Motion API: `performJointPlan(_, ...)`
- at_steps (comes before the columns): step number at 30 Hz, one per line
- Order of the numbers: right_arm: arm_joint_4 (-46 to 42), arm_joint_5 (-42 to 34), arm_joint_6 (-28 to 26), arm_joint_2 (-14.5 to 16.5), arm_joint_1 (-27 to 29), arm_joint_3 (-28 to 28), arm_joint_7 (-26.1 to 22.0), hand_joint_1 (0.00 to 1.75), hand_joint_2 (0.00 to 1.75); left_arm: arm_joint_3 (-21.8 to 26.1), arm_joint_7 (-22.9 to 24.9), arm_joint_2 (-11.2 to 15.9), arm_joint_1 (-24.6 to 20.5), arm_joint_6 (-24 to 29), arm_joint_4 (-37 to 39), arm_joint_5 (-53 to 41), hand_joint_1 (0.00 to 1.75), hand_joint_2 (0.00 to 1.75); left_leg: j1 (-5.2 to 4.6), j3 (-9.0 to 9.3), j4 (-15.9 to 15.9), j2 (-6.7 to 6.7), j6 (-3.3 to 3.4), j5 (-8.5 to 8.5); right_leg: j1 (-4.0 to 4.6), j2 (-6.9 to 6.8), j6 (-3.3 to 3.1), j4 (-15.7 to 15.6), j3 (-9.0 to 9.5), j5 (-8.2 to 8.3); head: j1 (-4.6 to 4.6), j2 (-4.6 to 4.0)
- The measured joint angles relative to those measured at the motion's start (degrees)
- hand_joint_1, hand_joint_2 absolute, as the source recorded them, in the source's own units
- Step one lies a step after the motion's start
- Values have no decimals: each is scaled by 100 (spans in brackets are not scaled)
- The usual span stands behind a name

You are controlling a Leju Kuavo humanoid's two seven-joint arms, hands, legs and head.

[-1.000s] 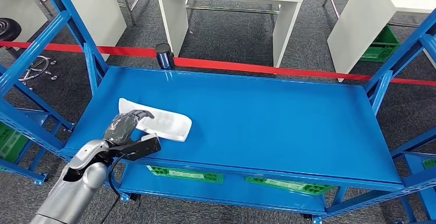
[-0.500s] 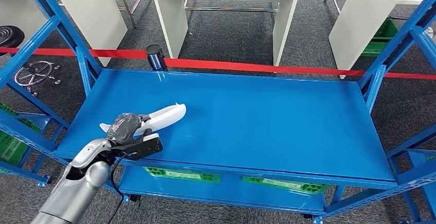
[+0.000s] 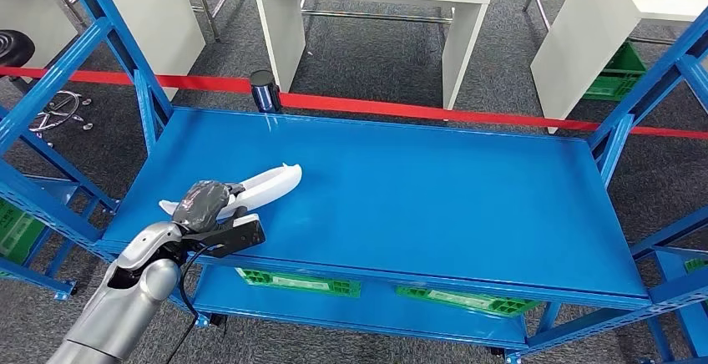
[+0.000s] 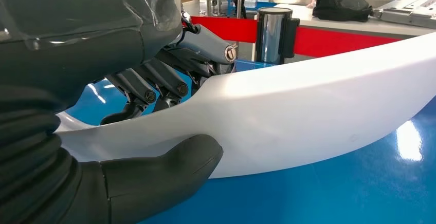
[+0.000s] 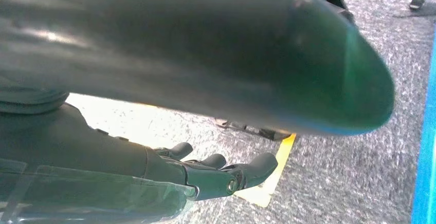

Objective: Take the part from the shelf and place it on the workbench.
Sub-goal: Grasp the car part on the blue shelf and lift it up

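Grey carpet (image 3: 376, 55) covers the floor, crossed by a red barrier tape (image 3: 434, 112) that runs from a dark post (image 3: 265, 90) behind the blue shelf rack (image 3: 401, 189). Beyond the tape stand white tables (image 3: 367, 13), one with a green crate (image 3: 622, 76) beneath it and an office chair base (image 3: 54, 113) off to the side. Green crates (image 3: 300, 282) also sit on the rack's lower level.

Silver left arm (image 3: 125, 301), black cable, grey taped left hand (image 3: 204, 201), dark fingers (image 4: 149, 88)
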Motion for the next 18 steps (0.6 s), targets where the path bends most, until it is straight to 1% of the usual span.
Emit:
performJointPlan(1,0,-2,-9,-2,3,1,-8,0,0,-5,0,-2,0,-1,7,0,175,175,3,-1,11,-4,-5,-3,-16,-3,57,-103,48,73,0,0)
performJointPlan(2,0,-3,-16,-7,4,1,-16,0,0,-9,0,-4,0,-1,11,0,175,175,9,-1,30,-8,-18,-12,-36,-8,122,-438,214,221,0,0)
performJointPlan(3,0,-5,-24,-14,2,1,-25,0,0,-12,0,-7,0,-1,13,1,175,175,13,-6,59,-12,-41,-27,-55,-17,175,-879,431,380,2,0)
performJointPlan(4,0,-9,-30,-20,0,0,-34,0,0,-13,0,-5,-2,-1,14,1,175,175,1,-21,103,-17,-76,-51,-62,-23,186,-1256,622,507,6,0)
performJointPlan(5,0,-13,-33,-23,-5,-1,-44,0,0,-14,-1,-3,-5,-1,14,4,175,175,-10,-38,140,-22,-111,-71,-63,-26,159,-1503,748,584,4,0)
performJointPlan(6,0,-16,-34,-23,-7,-1,-52,0,0,-15,-3,2,-7,-1,14,8,175,175,-22,-55,167,-26,-141,-86,-55,-26,112,-1600,796,607,4,0)
performJointPlan(7,0,-19,-34,-21,-7,-1,-58,0,0,-16,-7,7,-8,2,14,13,175,175,-29,-67,181,-30,-165,-91,-41,-21,56,-1592,794,608,2,0)
performJointPlan(8,0,-19,-36,-18,-9,-1,-62,0,0,-17,-34,7,-7,2,13,41,175,175,-16,-72,185,-32,-182,-93,-48,-18,14,-1586,787,614,-1,0)
performJointPlan(9,0,-16,-42,-16,-9,-1,-62,0,0,5,-166,-6,5,-48,-9,177,175,175,-5,-93,220,-30,-205,-123,-56,-17,-15,-1590,788,622,0,0)
performJointPlan(10,-1,-8,-51,-15,-12,0,-54,0,0,64,-429,-46,36,-189,-86,453,175,175,8,-146,331,-28,-232,-204,-66,-13,-42,-1594,791,630,-13,0)
performJointPlan(11,-2,6,-63,-16,-16,2,-33,0,0,169,-815,-111,85,-461,-256,936,175,175,19,-259,568,-25,-261,-352,-78,-11,-60,-1597,793,636,-29,0)
performJointPlan(12,-3,27,-73,-19,-20,6,5,0,0,298,-1249,-204,140,-861,-512,1660,175,175,26,-428,923,-22,-287,-545,-75,-12,-69,-1596,791,636,-47,0)
performJointPlan(13,-5,48,-79,-20,-33,12,54,0,0,407,-1591,-324,181,-1305,-823,2589,175,175,32,-629,1352,-20,-304,-741,-72,-17,-73,-1594,787,633,-61,0)
performJointPlan(14,-8,65,-81,-20,-58,21,103,0,0,473,-1795,-445,195,-1727,-1166,3727,175,175,39,-812,1735,-19,-312,-876,-68,-22,-76,-1593,784,631,-65,0)
performJointPlan(15,-15,81,-84,-19,-91,30,142,0,0,494,-1864,-554,178,-2049,-1477,4853,175,175,44,-922,1962,-18,-312,-915,-65,-24,-78,-1592,786,629,-65,0)
performJointPlan(16,-33,95,-89,-17,-129,39,167,0,0,485,-1836,-657,122,-2289,-1795,5972,175,175,48,-914,1940,-17,-302,-827,-63,-18,-79,-1592,795,627,-67,0)
performJointPlan(17,-58,109,-95,-17,-167,50,189,0,0,464,-1768,-741,36,-2470,-2103,6907,175,175,50,-793,1680,-17,-280,-643,-62,-6,-78,-1592,808,625,-68,0)
performJointPlan(18,-89,123,-101,-16,-198,61,212,0,0,437,-1684,-819,-73,-2613,-2382,7566,175,175,47,-600,1268,-18,-245,-420,-61,5,-76,-1594,820,624,-70,0)
